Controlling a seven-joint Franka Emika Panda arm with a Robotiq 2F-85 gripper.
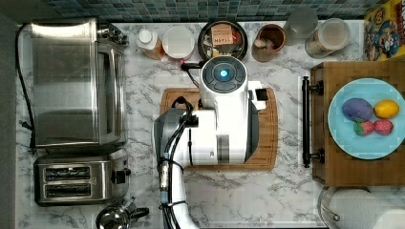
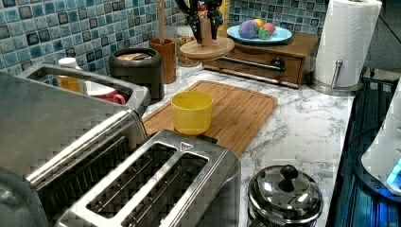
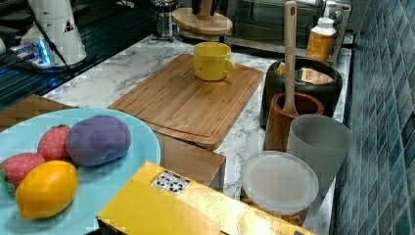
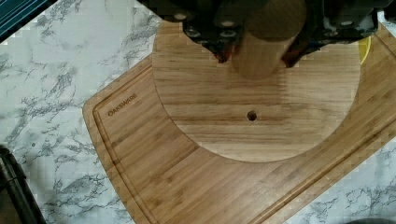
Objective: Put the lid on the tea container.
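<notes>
The held wooden lid hangs above the bamboo cutting board [image 2: 236, 106]; the yellow mug [image 2: 191, 112] stands at one end. The round black tea container [image 3: 303, 88] is crowded: brown wooden cup [image 3: 288, 122] with its tall upright handle just beside it, white-topped jar [image 1: 177, 42] flanking.

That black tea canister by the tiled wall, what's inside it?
The tea container stands open, holding printed packets in tan, orange and red. Whatever lies beneath those top packets is covered. Its wooden lid is in the air, gripped by its knob in the end effector.
</notes>
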